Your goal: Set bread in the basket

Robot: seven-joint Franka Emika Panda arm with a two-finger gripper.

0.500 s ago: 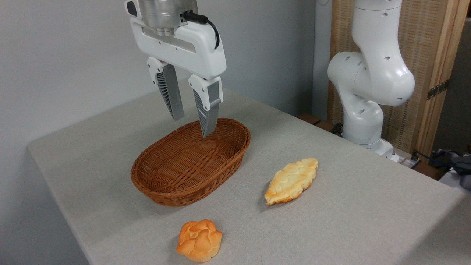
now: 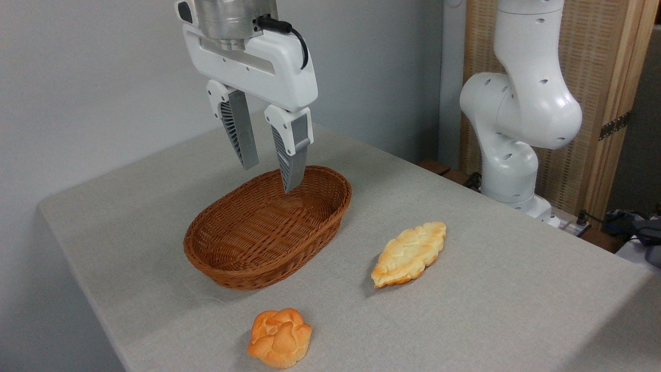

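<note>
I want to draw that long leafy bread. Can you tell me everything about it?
The bread is long, flat and leaf-shaped, pale golden with a bumpy braided top, scalloped edges and a browner tip at its lower left end. It looks like baked pastry. It lies flat and slanted on the grey table, right of the basket and apart from it. Only the table touches it; the tool hangs open above the basket, away from it.
</note>
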